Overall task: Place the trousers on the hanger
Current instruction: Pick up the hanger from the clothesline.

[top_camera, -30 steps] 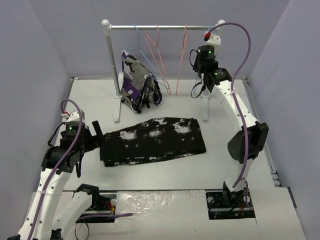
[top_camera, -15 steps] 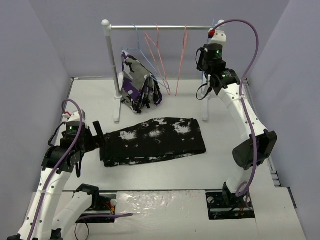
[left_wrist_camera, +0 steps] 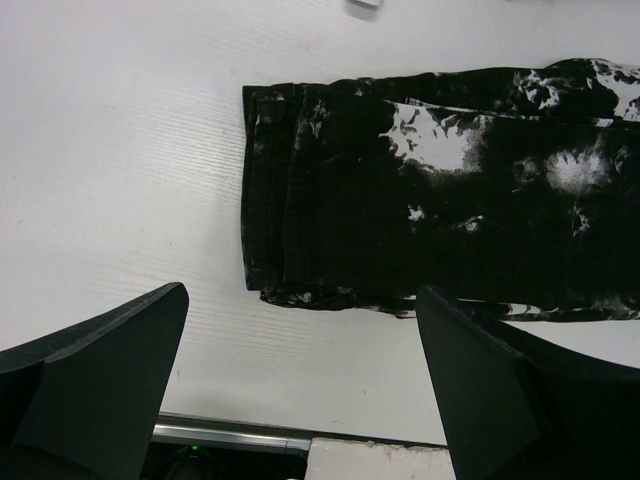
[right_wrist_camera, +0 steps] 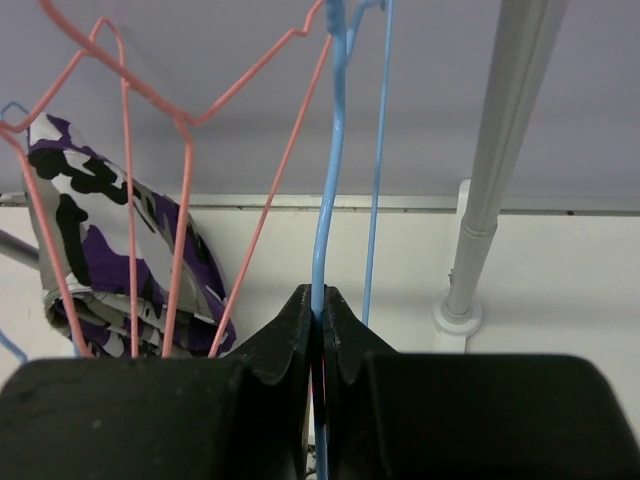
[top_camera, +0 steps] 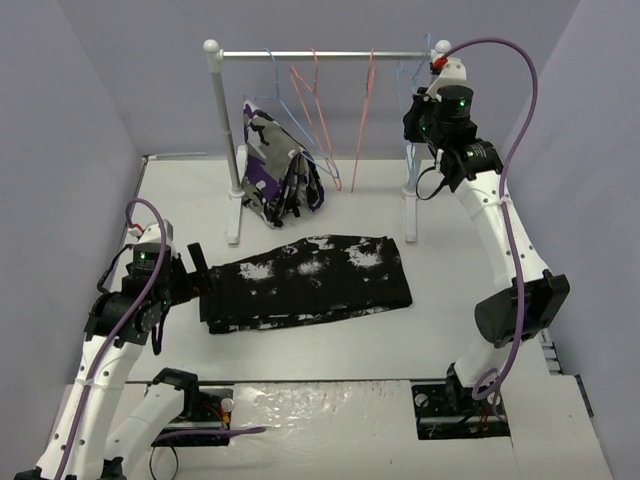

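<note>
The trousers point(top_camera: 310, 280), black with white splotches, lie folded flat on the white table; their left end shows in the left wrist view point(left_wrist_camera: 430, 190). My left gripper point(top_camera: 196, 266) is open and empty at that left end, its jaws wide apart point(left_wrist_camera: 302, 296) just short of the fabric edge. My right gripper point(top_camera: 416, 98) is raised at the right end of the rack rail. It is shut on a wire of the light-blue hanger point(top_camera: 408, 78), which shows pinched between the jaws point(right_wrist_camera: 321, 295) in the right wrist view point(right_wrist_camera: 331, 170).
The rack rail point(top_camera: 320, 54) stands on two posts point(top_camera: 228, 150) point(right_wrist_camera: 490, 170). Pink-red hangers point(top_camera: 305, 95) point(right_wrist_camera: 130, 180) hang mid-rail. A purple, white and black garment point(top_camera: 280, 170) hangs on another blue hanger at the left. Walls close in on both sides.
My right arm has swung right and up along the rail, carrying the light-blue hanger toward the right post. The left arm and trousers have not moved.
</note>
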`<action>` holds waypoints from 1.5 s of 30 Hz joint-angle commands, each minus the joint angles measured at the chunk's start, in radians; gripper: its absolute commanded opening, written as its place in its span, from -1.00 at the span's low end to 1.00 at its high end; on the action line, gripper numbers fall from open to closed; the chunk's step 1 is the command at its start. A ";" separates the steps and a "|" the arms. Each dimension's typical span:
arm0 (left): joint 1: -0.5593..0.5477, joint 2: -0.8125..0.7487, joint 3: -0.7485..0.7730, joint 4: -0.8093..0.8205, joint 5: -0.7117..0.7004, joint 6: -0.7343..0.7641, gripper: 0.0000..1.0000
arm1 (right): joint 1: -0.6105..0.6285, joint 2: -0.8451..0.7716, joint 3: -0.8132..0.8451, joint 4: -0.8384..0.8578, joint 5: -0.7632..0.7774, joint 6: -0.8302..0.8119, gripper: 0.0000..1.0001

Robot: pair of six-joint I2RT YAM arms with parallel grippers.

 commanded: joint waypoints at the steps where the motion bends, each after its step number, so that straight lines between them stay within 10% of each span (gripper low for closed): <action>1: 0.004 0.009 0.002 0.044 0.014 0.014 0.94 | 0.008 -0.106 -0.009 0.123 -0.066 -0.056 -1.00; 9: 0.003 0.009 0.003 0.043 0.028 0.010 0.94 | 0.008 -0.164 -0.059 0.132 -0.073 -0.059 -1.00; 32: -0.073 0.128 -0.024 0.227 0.240 -0.106 0.94 | 0.017 -0.698 -0.858 0.132 -0.091 0.031 -1.00; 45: -0.529 0.332 0.336 0.259 -0.092 -0.375 0.94 | 0.046 -0.843 -1.036 0.153 -0.145 0.023 -1.00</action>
